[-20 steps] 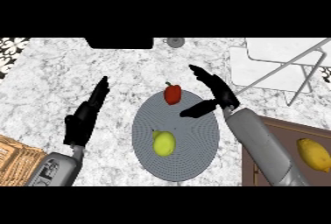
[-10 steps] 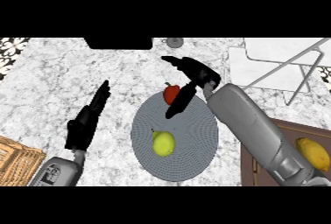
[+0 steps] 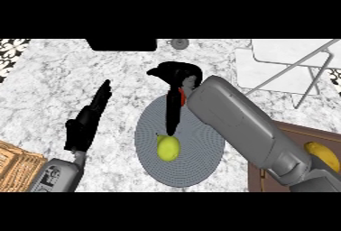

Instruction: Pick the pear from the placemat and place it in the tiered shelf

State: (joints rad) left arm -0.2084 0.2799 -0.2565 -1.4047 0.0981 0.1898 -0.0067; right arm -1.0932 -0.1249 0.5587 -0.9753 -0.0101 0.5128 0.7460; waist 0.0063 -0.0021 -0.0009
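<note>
right black hand [image 3: 174, 83] hangs over the round grey placemat [image 3: 193, 158], fingers relaxed, just above the yellow-green pear [image 3: 168, 148]; left hand [image 3: 86, 122] open too

You have a white-and-grey marbled stone surface [image 3: 47, 90] below you. Directly on it lies a round grey ribbed placemat [image 3: 200, 167] near the middle, a white wire-framed tiered shelf [image 3: 279, 67] at the far right, a woven wicker basket [image 3: 16, 167] at the near left, and a brown wooden board [image 3: 293, 135] at the near right.

Right hand [image 3: 174, 79] over placemat [image 3: 200, 158] — fingers [image 3: 172, 119] reaching pear [image 3: 168, 148].
</note>
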